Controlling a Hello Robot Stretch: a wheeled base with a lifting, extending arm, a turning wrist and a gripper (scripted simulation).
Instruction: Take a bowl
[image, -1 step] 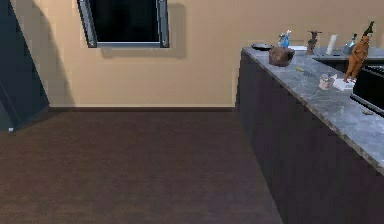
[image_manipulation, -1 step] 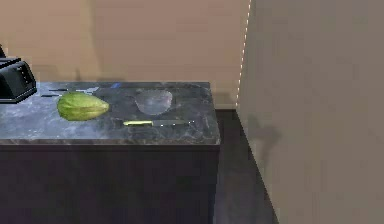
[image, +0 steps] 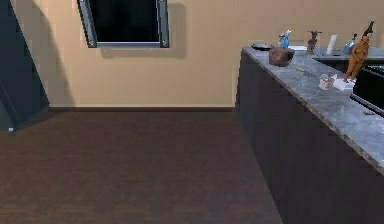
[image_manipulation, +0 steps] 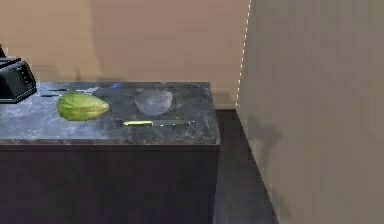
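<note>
Arm side view: a dark stone counter (image_manipulation: 40, 130) runs across the lower half, with a dark cabinet front below it. The bowl (image_manipulation: 153, 101) is a small, clear glass one. It stands on the right half of the countertop, nearer the far edge than the near one and short of the right end. Left of it, apart from it, lies a green oval thing (image_manipulation: 82, 106), perhaps a vegetable, though I cannot make it out for sure. Along the near edge, in front of the bowl, lies a thin utensil (image_manipulation: 155, 123) with a yellow-green handle. A black appliance (image_manipulation: 12, 80) sits at the counter's far left corner. A beige wall (image_manipulation: 320, 110) stands past the counter's right end.

Forward view: a dark wooden floor (image: 130, 160) stretches ahead to a tan wall with a dark window (image: 124, 22). A long counter (image: 340, 120) with a grey stone top runs along the view's right side. At its far end stand a brown rounded pot (image: 281, 56), an orange-brown figurine (image: 357, 57) and a small cup (image: 326, 82), with other small items behind them.

I cannot tell how my gripper stands.
</note>
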